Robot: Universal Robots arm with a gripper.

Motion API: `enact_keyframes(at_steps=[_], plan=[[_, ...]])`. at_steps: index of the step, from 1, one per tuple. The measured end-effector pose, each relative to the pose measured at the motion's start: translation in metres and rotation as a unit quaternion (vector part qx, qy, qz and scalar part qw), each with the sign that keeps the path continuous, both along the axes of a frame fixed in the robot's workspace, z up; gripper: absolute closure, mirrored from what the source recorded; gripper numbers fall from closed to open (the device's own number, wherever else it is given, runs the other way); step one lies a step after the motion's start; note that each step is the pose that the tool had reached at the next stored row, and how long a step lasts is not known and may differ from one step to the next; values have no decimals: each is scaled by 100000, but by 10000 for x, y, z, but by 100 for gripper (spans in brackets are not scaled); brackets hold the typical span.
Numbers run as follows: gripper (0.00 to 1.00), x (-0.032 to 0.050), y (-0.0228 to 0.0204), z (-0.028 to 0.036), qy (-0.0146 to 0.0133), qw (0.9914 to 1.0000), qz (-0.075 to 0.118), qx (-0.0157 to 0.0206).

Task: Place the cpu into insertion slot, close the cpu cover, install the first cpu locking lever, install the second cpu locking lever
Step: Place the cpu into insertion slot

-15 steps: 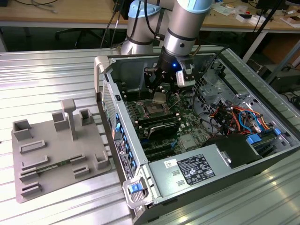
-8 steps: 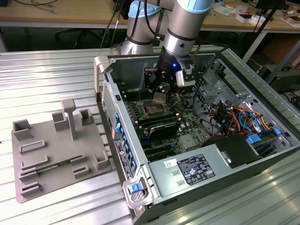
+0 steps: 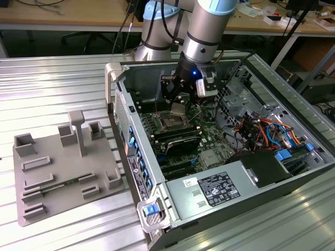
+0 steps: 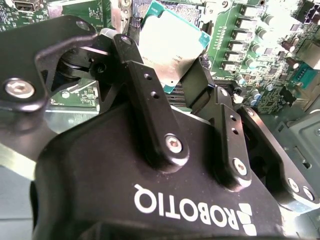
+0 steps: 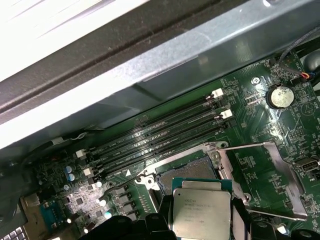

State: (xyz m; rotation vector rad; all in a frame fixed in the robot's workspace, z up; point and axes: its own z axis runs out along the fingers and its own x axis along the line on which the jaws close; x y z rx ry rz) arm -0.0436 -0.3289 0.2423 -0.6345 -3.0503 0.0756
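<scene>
cpu (image 5: 201, 209) gripped by opposite edges between the gripper's (image 4: 169, 72) black fingers (image 4: 150, 100), clenched on it; metal top faces the first wrist camera; chip hangs just above the insertion slot (image 5: 187, 171), not seated; part of the slot shows past the chip's edge; cpu cover (image 5: 286, 175) swung open beside the slot; black RAM slots (image 5: 160, 135) run alongside; coin cell (image 5: 280, 96) further off; exterior view: arm reaches into the open computer case (image 3: 133, 141); grey fixture plate (image 3: 57, 167) on the exterior view's left.
</scene>
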Motion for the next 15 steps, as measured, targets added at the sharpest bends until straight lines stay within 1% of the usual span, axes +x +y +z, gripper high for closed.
enact_keyframes(at_steps=[3, 15], plan=[[45, 0, 0, -3, -1, 99998, -640, -1], [45, 0, 0, -6, 0, 99991, -1330, -3]])
